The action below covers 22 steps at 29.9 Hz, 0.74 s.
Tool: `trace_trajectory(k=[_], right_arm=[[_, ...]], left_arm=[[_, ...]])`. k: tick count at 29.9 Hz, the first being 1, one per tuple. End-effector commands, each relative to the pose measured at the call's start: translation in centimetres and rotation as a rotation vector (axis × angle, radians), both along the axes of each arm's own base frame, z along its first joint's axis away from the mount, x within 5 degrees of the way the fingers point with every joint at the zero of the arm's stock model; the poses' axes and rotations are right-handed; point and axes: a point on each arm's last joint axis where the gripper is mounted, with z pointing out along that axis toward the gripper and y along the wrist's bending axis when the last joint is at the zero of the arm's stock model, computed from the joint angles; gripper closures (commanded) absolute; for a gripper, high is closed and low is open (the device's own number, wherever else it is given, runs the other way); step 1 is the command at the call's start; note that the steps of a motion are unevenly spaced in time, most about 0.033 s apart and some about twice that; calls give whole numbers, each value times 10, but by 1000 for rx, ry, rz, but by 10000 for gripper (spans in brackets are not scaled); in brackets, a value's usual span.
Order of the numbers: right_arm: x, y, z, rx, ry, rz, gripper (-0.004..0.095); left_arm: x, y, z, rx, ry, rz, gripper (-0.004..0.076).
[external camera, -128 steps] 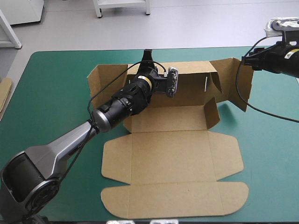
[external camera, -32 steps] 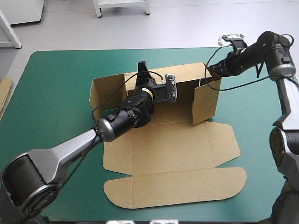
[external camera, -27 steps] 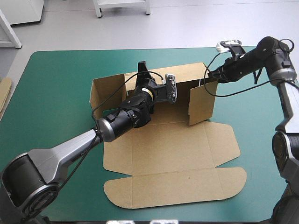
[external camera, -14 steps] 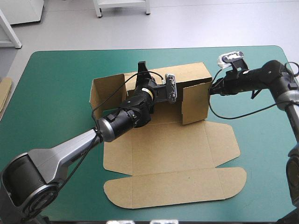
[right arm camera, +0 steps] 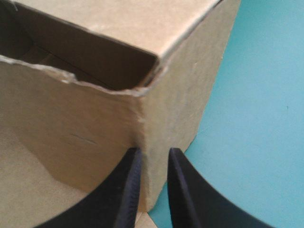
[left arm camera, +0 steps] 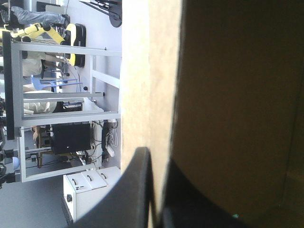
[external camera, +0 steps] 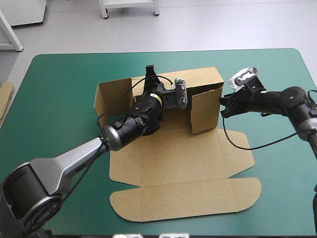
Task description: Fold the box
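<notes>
Fingers L+R tight on box

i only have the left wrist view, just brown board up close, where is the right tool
observer: The right tool is outside the box, at its near right corner, low by the table.
operator: ok, are both end flaps turned in
observer: Only one. The right end flap stands upright across the right end, while the left end flap stands angled outward.
</notes>
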Motion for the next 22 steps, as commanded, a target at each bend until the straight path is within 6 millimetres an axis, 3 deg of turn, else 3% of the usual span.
trace_trajectory(k=[1,8,22], right_arm=[[-6,1,23,54,-69,-14,638],[-5,1,22,52,-70,-19,415],[-1,7,28,76,-143,-15,404]], left_arm=[[-9,2,17,-93,15,25,732],[-9,2,17,-94,14,22,732],[-9,1,17,-97,13,18,732]])
